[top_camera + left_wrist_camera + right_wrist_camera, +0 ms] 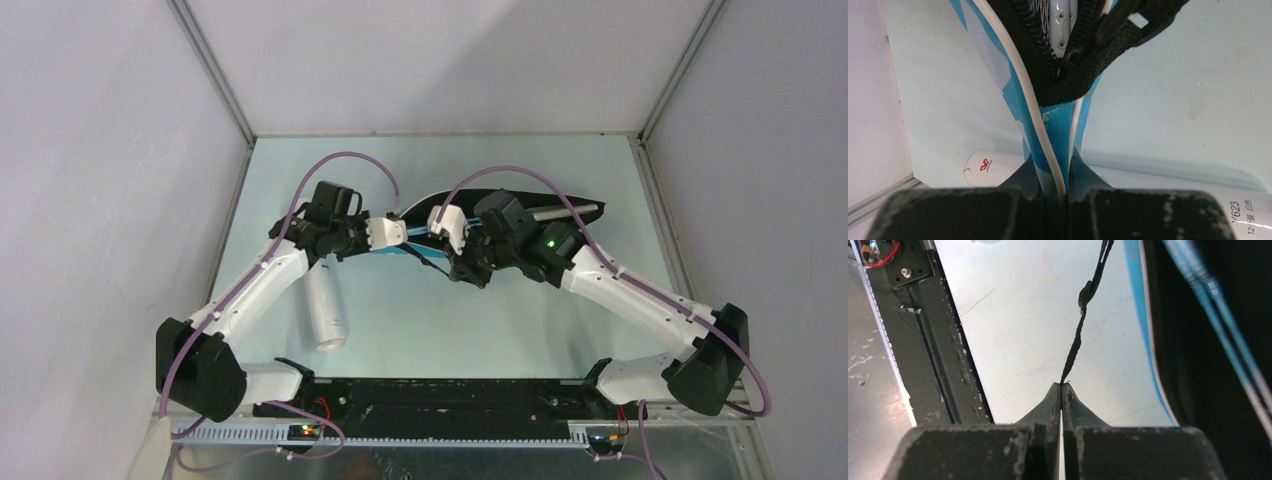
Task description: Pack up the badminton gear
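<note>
Black rail (450, 395) with both arm bases sits nearest in the top view. Far past it lies the blue bag (540, 200), its left end held up off the table (450, 310). Its long side runs left to right, with the round end at the left. My left gripper (385, 232) is at that round end and my right gripper (445, 228) is just beside it. The white tube (327, 310) lies outside the bag, on the near left side of it, and its long side points roughly toward the bag.

Dark fingers (1018, 200) fill the bottom of the left wrist view. They are clamped on the bag's blue edge with the white trim (1058, 125). Past that the zip (1035, 45) is open, and I see a racket (1060, 20) inside. The tube (998, 167) shows below the bag.

Closest in the right wrist view, my fingers (1050, 405) are pinched tight on the thin black strap (1078, 335), which runs up to the bag.

I think the rackets are packed. Left to do: the zip gets closed. I cannot see any shuttlecocks.
</note>
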Available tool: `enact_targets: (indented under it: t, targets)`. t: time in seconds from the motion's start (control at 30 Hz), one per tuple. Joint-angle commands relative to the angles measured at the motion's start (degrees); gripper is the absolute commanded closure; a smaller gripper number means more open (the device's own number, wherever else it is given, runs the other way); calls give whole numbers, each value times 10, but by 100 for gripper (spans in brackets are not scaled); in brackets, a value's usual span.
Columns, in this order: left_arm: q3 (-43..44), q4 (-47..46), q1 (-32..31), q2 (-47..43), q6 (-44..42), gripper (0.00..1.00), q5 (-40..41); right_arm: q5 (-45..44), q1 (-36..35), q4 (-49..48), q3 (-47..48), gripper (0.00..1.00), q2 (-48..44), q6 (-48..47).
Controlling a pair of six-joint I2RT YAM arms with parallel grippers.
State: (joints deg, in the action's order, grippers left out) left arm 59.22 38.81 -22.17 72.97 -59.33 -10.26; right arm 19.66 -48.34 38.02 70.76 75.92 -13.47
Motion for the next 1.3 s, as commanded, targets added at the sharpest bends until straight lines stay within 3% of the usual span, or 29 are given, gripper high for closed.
enact_targets:
  t: [0.0, 0.23, 0.3, 0.57, 0.67, 0.9, 1.07, 1.17, 1.27]
  targets:
    - [10, -78, 4, -30, 22, 100, -46, 35, -7, -94, -55, 100, -5, 42]
    - [-27, -126, 3, -65, 37, 100, -59, 116, -13, -198, -135, 94, -34, 18]
    - [-23, -133, 3, -64, 55, 100, -64, 119, -21, -258, -149, 97, -14, 46]
    - [0, -125, -9, -47, 94, 100, -76, 49, -83, -467, -156, 100, 112, 136]
    - [2, -122, -12, -44, 97, 100, -82, 46, -93, -486, -156, 100, 145, 142]
    - [7, -124, -13, -40, 109, 100, -78, 9, -99, -427, -179, 100, 182, 101]
    - [5, -108, -13, -39, 81, 100, -92, 8, -99, -494, -222, 81, 119, 125]
    - [-20, -140, -13, -58, 51, 100, -90, -11, -91, -512, -239, 60, 63, 131]
    - [-61, -191, -13, -92, 33, 100, -93, -11, -83, -494, -248, 50, -11, 117]
